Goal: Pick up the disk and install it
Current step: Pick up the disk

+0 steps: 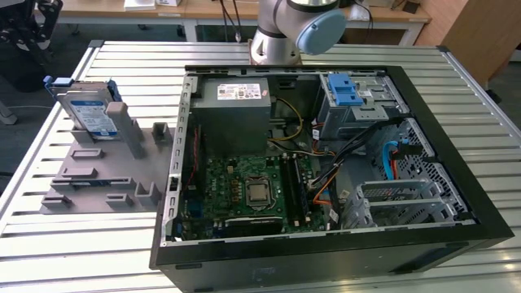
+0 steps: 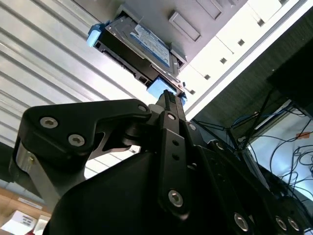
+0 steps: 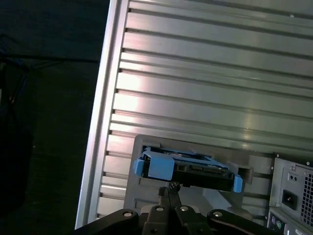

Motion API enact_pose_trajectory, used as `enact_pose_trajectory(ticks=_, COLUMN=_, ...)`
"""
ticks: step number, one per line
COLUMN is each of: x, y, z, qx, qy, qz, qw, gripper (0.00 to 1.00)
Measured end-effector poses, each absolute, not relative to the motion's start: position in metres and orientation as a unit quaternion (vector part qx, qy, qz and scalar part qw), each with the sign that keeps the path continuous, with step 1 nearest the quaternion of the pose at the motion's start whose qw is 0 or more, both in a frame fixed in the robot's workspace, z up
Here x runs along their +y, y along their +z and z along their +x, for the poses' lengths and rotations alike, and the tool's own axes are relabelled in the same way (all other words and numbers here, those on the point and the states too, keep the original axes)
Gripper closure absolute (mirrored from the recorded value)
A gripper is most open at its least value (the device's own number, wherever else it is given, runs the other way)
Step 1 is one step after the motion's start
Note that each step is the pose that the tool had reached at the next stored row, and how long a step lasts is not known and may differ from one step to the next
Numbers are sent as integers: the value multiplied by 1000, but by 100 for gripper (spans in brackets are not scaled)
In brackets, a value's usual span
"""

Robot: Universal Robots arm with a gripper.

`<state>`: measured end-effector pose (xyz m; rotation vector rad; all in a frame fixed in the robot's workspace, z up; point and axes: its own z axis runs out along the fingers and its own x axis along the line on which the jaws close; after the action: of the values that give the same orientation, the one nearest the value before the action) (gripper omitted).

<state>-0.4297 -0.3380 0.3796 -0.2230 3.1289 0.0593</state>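
We see the disk [image 1: 88, 114] standing on edge in the grey holder [image 1: 97, 180], at ten o'clock from the open computer case [image 1: 326, 262] in the exterior view, its upper rails exposed for gripping. In the first wrist view our gripper [image 3: 168, 188] hangs clear of it, claw pressed together on nothing. Bare table [image 1: 138, 64] flanks the holder from seven to one o'clock, leaving room to move.

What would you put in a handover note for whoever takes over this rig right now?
Gripper: shut and empty. Both wrist views show it aimed at the disk, but not touching it.
Disk: stands on edge in the grey holder on the table, to the exterior view's left of the open computer case.
Done: nothing that shows; the disk is not picked up.
Left: picking up the disk and installing it in the case.
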Motion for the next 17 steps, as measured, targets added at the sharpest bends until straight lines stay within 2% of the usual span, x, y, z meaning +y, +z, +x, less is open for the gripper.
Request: enact_pose_trajectory(ticks=17, x=-338, y=379, z=-430, qx=984, qy=19, qz=-177, qw=0, gripper=89)
